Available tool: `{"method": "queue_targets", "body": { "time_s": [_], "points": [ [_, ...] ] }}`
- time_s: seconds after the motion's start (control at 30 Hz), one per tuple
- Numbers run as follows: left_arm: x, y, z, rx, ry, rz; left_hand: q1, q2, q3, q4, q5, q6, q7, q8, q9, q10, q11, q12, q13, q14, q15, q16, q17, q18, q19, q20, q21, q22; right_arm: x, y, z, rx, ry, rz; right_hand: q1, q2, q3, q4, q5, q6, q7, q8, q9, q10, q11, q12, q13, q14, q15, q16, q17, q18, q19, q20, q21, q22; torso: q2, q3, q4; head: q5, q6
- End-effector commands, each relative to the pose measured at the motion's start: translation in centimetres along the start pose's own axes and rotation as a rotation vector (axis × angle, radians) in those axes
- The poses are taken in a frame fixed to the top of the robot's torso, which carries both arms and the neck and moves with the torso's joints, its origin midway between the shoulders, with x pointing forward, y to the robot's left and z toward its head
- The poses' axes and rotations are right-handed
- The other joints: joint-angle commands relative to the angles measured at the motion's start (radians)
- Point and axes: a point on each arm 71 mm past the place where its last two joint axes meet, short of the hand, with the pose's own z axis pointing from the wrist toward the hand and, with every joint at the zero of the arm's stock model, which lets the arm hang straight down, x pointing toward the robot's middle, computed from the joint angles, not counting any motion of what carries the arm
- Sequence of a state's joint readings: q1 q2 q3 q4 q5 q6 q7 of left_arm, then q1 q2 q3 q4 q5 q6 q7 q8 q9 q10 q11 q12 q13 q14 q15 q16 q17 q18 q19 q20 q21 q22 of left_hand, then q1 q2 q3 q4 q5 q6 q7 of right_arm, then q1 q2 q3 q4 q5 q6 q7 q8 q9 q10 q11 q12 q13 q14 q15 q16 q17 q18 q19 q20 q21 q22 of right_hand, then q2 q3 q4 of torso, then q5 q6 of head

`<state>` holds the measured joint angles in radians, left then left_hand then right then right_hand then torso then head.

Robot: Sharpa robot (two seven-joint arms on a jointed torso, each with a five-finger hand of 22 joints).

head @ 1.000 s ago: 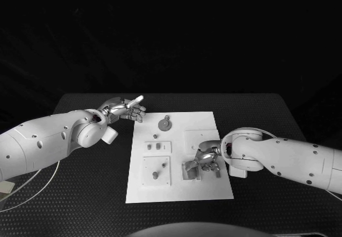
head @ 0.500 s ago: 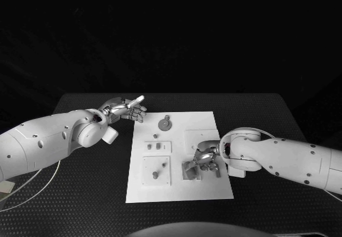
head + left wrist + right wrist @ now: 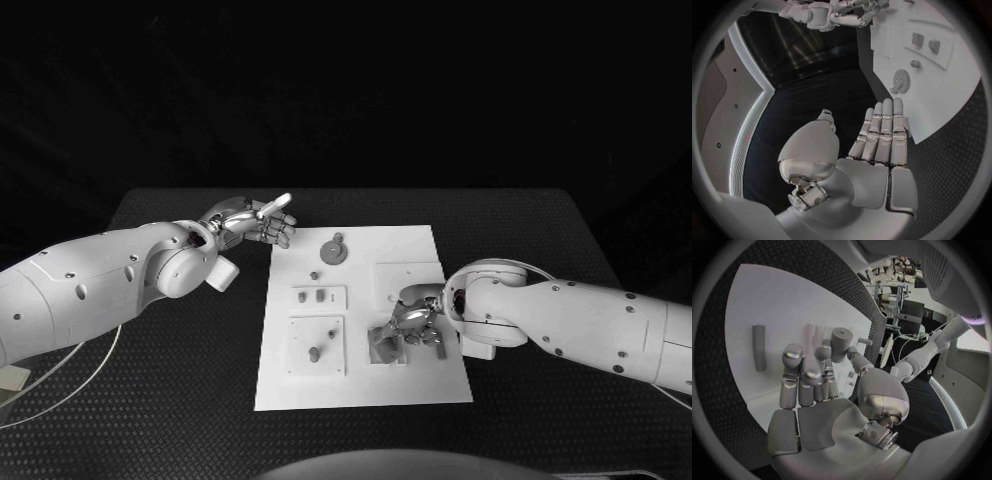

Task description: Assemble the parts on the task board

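Right hand (image 3: 414,325) has stayed in place, pinching a part (image 3: 841,343); left hand (image 3: 255,221) hovers open off the task board (image 3: 418,385) edge.

Right hand (image 3: 415,325) covers the right-middle of the task board (image 3: 361,385); whatever sits under its fingers (image 3: 795,365) is mostly hidden, and a grip on the grey cylinder (image 3: 841,342) can't be confirmed. Small parts (image 3: 309,295) on the board's left are too small to identify. Both arms are cut off by the picture's side edges. Worktop (image 3: 173,400) far corners run into darkness.
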<state>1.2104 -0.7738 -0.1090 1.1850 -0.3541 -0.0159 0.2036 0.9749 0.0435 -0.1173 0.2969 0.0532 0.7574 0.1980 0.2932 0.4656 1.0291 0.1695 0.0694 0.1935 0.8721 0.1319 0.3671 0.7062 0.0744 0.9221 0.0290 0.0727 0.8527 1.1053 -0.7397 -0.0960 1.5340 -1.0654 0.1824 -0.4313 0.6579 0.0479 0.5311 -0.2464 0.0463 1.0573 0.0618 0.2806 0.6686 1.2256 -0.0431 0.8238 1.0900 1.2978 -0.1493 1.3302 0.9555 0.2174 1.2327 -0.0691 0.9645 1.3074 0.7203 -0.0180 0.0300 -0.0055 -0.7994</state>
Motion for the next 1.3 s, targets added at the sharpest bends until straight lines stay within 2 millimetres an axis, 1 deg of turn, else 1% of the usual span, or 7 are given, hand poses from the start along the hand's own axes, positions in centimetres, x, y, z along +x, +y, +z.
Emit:
{"method": "queue_targets", "body": {
  "time_s": [0.03,0.27,0.47,0.57,0.73,0.9,1.3],
  "points": [
    [0.2,-0.1,0.0,0.008,0.015,-0.010,0.010,0.003,-0.006,-0.001,-0.004,-0.005,0.009,0.005,-0.001,-0.004,0.000,0.000,-0.001,0.007,-0.001,-0.005,0.001,0.010,-0.001,0.002,-0.001,-0.002,0.1,-0.3,0.1,0.016,-0.012,-0.012,-0.012,-0.003,0.003,0.009,0.004,0.001,0.006,-0.004,0.002,-0.002,-0.001,0.000,0.001,-0.006,-0.002,-0.004,-0.002,0.044,0.000,0.004,-0.004,0.012,0.000,0.0000,-0.0006,-0.002,0.001],
    [0.2,-0.1,0.1,0.009,0.015,-0.010,0.010,0.003,-0.006,-0.001,-0.004,-0.006,0.009,0.005,-0.001,-0.005,0.000,0.000,-0.001,0.007,-0.001,-0.005,0.001,0.010,-0.002,0.002,-0.001,-0.002,0.0,-0.3,0.0,0.019,-0.032,-0.011,-0.018,-0.004,0.005,0.014,0.004,0.002,0.006,-0.005,0.003,-0.002,-0.001,0.000,0.002,-0.005,-0.002,-0.004,-0.002,0.044,0.000,0.004,-0.004,0.012,0.000,0.0004,-0.0005,-0.002,0.001],
    [0.2,-0.1,0.0,0.009,0.015,-0.010,0.010,0.003,-0.007,-0.001,-0.004,-0.006,0.009,0.005,-0.001,-0.005,0.000,0.000,-0.001,0.007,-0.001,-0.005,0.002,0.010,-0.002,0.002,-0.001,-0.002,-0.1,-0.4,-0.1,0.018,-0.044,-0.006,-0.049,0.002,0.009,0.044,0.004,0.003,0.005,-0.007,0.005,-0.002,-0.002,0.000,0.002,-0.006,-0.003,-0.003,-0.001,0.044,0.000,0.003,-0.004,0.013,0.000,0.0005,-0.0004,-0.004,0.001],
    [0.2,-0.1,0.0,0.008,0.014,-0.010,0.011,0.003,-0.007,-0.001,-0.004,-0.006,0.009,0.005,-0.001,-0.005,0.000,0.000,-0.001,0.007,-0.001,-0.005,0.002,0.010,-0.002,0.002,-0.001,-0.002,0.0,-0.3,-0.2,0.010,-0.045,-0.006,-0.072,-0.010,0.006,0.058,0.004,0.003,0.005,-0.008,0.006,-0.002,-0.002,0.000,0.002,-0.007,-0.003,-0.003,-0.001,0.044,-0.001,0.002,-0.005,0.014,0.000,0.0004,-0.0003,-0.004,0.001],
    [0.2,-0.1,0.0,0.008,0.016,-0.010,0.011,0.003,-0.008,-0.001,-0.004,-0.006,0.009,0.005,-0.001,-0.005,0.000,0.000,-0.001,0.007,-0.001,-0.005,0.002,0.010,-0.002,0.002,-0.001,-0.002,0.0,-0.3,-0.2,0.007,-0.048,-0.004,-0.103,-0.060,-0.005,0.059,0.004,0.002,0.005,-0.011,0.007,-0.004,-0.002,-0.001,0.002,-0.008,-0.003,-0.003,-0.001,0.044,-0.004,0.000,-0.005,0.015,0.000,0.0001,-0.0003,-0.005,0.002],
    [0.2,-0.1,0.0,0.006,0.016,-0.010,0.011,0.004,-0.008,-0.001,-0.004,-0.006,0.009,0.005,-0.001,-0.005,0.000,0.000,-0.001,0.007,-0.001,-0.006,0.002,0.010,-0.002,0.002,-0.001,-0.002,-0.1,-0.4,-0.3,0.009,-0.050,-0.006,-0.134,-0.088,0.009,0.081,0.004,0.003,0.003,-0.012,0.009,-0.003,-0.003,-0.001,0.002,-0.008,-0.005,-0.004,-0.001,0.044,-0.002,-0.006,-0.007,0.014,0.000,0.0005,-0.0003,-0.005,0.001],
    [0.1,-0.1,0.0,0.005,0.016,-0.010,0.011,0.004,-0.009,-0.001,-0.004,-0.006,0.009,0.005,-0.001,-0.005,0.000,0.000,-0.001,0.007,-0.001,-0.006,0.002,0.010,-0.002,0.002,-0.001,-0.002,0.2,-0.5,-1.1,-0.023,-0.042,-0.011,-0.136,-0.110,0.028,0.083,0.004,0.004,0.003,-0.013,0.012,-0.002,-0.004,-0.001,0.003,-0.007,-0.005,-0.003,0.000,0.044,0.000,-0.011,-0.006,0.015,0.000,0.0004,-0.0005,-0.007,0.002]
  ]
}}
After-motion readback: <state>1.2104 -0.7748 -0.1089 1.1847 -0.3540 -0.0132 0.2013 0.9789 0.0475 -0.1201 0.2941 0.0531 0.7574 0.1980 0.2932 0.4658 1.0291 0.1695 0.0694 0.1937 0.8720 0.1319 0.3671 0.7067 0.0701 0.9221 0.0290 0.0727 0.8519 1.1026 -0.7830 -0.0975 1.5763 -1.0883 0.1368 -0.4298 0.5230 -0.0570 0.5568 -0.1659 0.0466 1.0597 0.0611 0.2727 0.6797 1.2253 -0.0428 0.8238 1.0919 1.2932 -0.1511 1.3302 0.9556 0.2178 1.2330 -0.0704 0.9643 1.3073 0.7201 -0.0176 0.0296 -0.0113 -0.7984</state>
